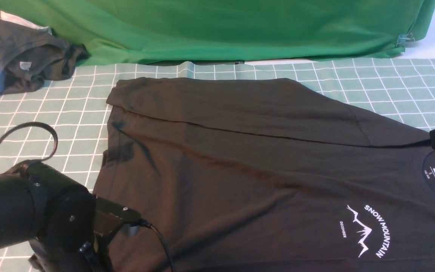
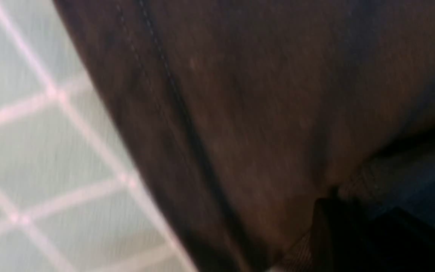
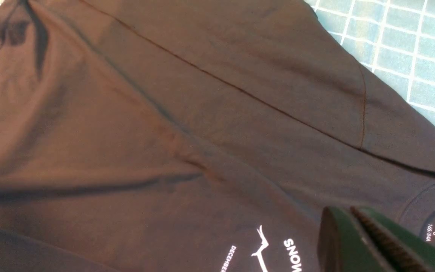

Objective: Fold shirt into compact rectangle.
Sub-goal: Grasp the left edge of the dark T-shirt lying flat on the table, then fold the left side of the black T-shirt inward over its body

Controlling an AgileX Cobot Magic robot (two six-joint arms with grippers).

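The shirt (image 1: 240, 170) lies flat on the checked mat (image 1: 70, 113), its long axis running left to right: hem at the left, collar at the right, far side folded in. My left gripper (image 2: 353, 234) sits low at the near-left hem corner, nearest the unfolded side. Its jaws are blurred, but they are closing. My right gripper (image 3: 368, 241) hovers by the collar, jaws closed on nothing.
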